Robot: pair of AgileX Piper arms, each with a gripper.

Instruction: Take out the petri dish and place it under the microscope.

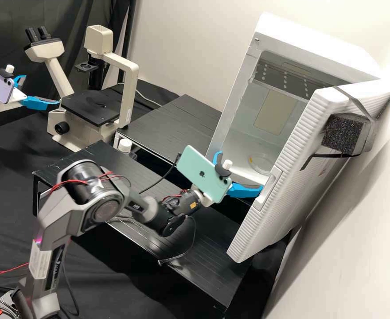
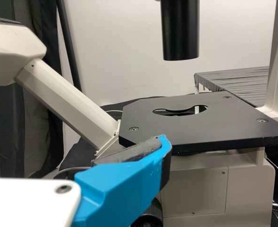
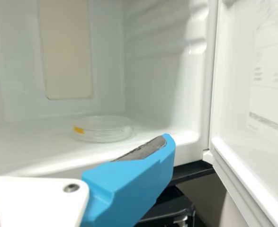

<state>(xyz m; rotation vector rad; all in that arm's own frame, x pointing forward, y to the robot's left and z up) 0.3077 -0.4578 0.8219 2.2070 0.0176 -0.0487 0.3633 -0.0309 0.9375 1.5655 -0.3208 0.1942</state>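
1. Petri dish [image 3: 103, 130]: inside the white cabinet [image 1: 235, 102], just behind its front edge [image 3: 53, 162].
2. Right gripper [image 1: 241, 170] and left gripper [image 1: 41, 90]: both spread, empty.
3. Likely light, stiff, slippery, brittle; best taken softly by opposite side walls, kept level.

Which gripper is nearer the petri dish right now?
The right gripper, at the mouth of the open white cabinet; the petri dish sits on the floor inside. The left gripper is away beside the microscope stage.
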